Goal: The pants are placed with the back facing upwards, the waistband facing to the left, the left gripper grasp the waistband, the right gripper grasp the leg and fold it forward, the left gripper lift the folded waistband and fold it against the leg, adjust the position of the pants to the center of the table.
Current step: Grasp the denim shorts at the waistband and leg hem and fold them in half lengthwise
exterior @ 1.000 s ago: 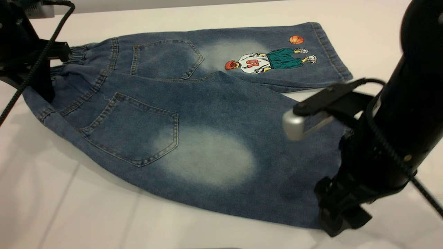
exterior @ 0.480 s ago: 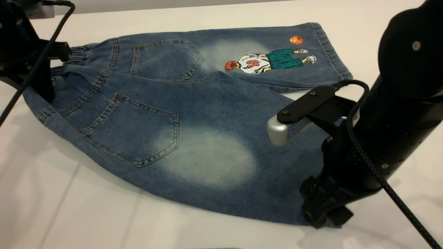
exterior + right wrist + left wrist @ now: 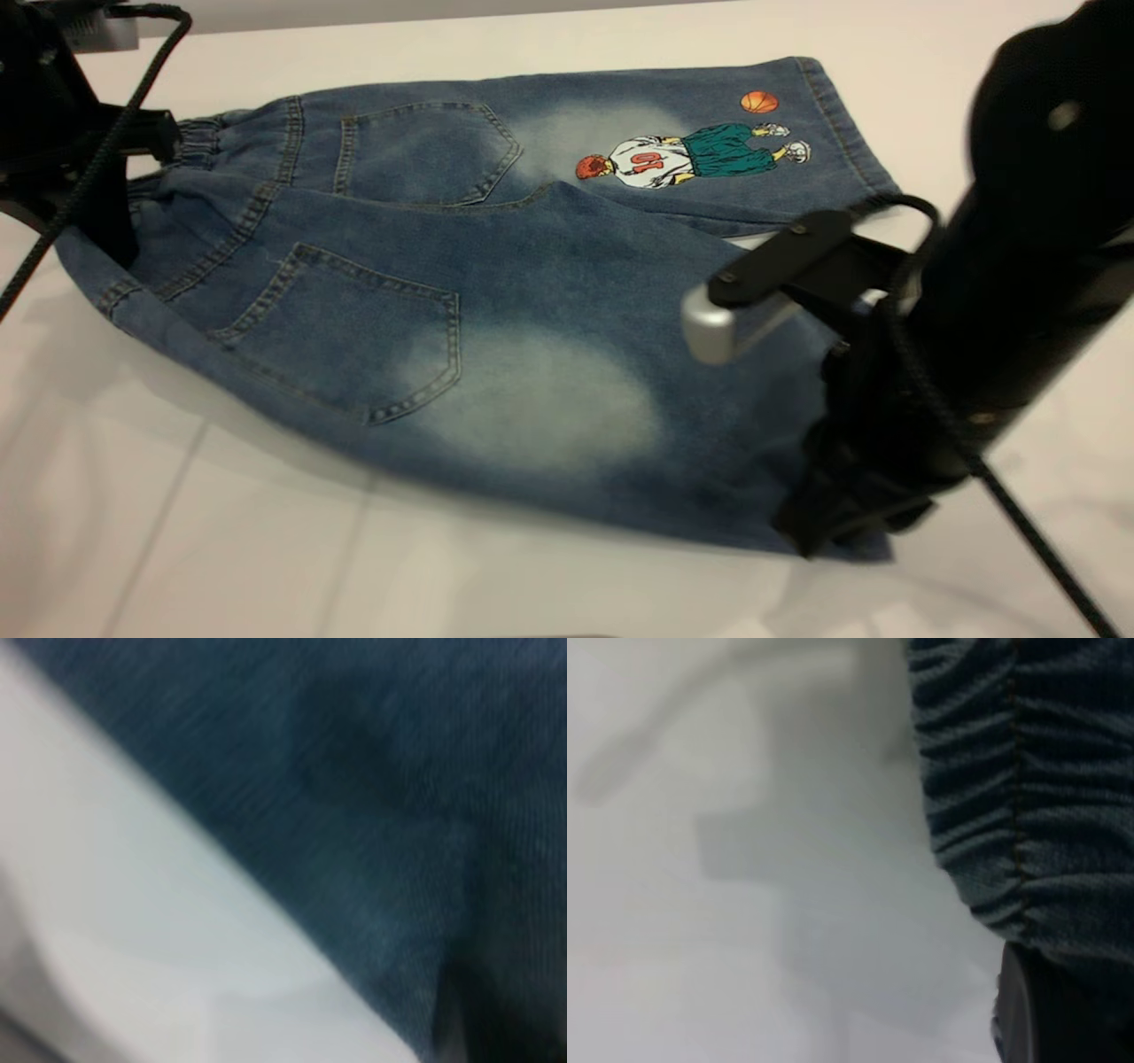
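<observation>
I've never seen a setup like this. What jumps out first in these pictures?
The small blue denim pants spread back-up across the plain white-grey table catch the eye first, with a colourful basketball-player print on the far leg. The near leg has a big pale oval patch. Black robot arms bracket them: the left tool at the gathered waistband, the right tool at the near leg's hem.

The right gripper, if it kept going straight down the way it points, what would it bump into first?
Probably the hem end of the plain blue denim leg, which the right gripper already appears to touch; directly beneath lies the white table. Depth is unclear.
</observation>
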Robot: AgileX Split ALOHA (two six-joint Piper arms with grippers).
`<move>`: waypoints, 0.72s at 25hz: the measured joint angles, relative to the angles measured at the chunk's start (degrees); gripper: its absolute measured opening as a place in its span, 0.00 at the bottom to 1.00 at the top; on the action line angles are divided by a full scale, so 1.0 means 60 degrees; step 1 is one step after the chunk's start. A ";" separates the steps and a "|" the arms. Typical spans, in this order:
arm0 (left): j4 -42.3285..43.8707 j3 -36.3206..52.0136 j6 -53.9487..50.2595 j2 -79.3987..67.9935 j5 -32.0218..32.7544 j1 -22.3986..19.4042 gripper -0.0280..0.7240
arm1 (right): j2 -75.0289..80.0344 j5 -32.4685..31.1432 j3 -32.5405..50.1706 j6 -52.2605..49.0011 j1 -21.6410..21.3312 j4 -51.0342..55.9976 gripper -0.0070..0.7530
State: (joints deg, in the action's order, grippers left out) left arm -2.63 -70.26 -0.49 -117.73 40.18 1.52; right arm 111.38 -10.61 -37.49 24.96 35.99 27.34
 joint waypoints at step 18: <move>-0.0818 -0.2383 0.0082 0.0412 0.3010 0.0009 0.16 | -0.3677 -0.1136 -0.1550 -0.0237 -0.3805 0.0067 0.04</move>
State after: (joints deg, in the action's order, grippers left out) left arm -7.54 -84.56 0.00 -115.25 58.24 1.57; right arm 89.31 -17.43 -46.79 23.55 13.16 27.74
